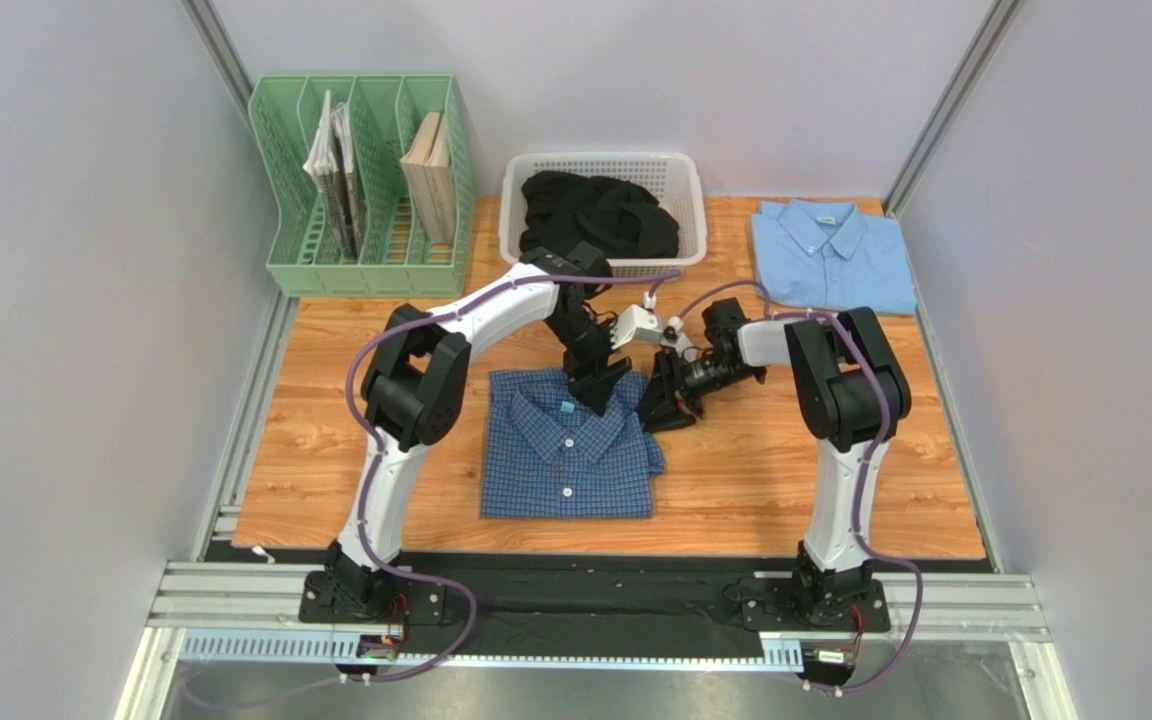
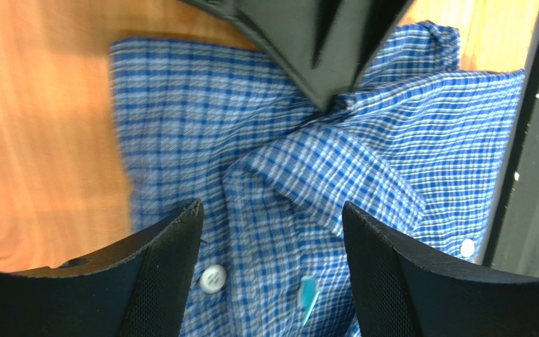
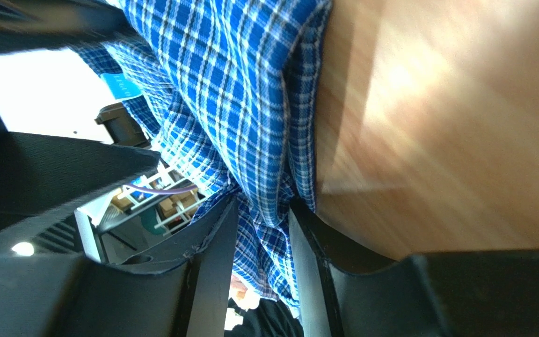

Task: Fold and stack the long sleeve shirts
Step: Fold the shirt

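A dark blue checked long sleeve shirt (image 1: pixel 567 450) lies folded in the middle of the table, collar towards the back. My left gripper (image 1: pixel 599 393) hovers open over its collar (image 2: pixel 335 175); a white button (image 2: pixel 212 278) shows between the fingers and nothing is held. My right gripper (image 1: pixel 660 402) sits at the shirt's back right corner. Its fingers stand a little apart around the shirt's edge (image 3: pixel 265 161), with a gap beside the cloth. A plain light blue shirt (image 1: pixel 833 255) lies folded at the back right.
A white basket (image 1: pixel 687 168) holding black clothes stands at the back centre. A green file rack (image 1: pixel 364 188) with books is at the back left. Grey walls close in both sides of the wooden table (image 1: pixel 778 480).
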`<move>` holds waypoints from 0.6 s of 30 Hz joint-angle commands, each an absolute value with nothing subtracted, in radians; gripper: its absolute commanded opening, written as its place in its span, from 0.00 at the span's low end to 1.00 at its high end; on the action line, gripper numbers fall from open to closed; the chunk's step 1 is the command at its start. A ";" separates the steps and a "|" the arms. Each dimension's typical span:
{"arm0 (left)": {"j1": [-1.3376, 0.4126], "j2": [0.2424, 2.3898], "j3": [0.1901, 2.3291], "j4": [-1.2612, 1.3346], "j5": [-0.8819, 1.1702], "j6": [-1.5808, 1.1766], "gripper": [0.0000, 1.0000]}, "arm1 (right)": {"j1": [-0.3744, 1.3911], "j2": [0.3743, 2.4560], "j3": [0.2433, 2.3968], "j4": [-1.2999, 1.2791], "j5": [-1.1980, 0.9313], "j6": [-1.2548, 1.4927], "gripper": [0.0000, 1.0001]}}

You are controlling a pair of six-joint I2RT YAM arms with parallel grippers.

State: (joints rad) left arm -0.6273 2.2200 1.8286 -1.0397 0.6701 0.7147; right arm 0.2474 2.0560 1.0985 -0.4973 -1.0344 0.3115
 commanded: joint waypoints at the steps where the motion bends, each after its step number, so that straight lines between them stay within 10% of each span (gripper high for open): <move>1: -0.618 2.152 1.850 -0.988 0.667 0.718 0.79 | 0.239 2.016 1.048 -0.534 -0.904 0.302 0.42; 18: -0.675 2.247 1.959 -1.100 0.713 0.753 0.91 | 0.152 1.971 1.026 -0.587 -0.908 0.270 0.44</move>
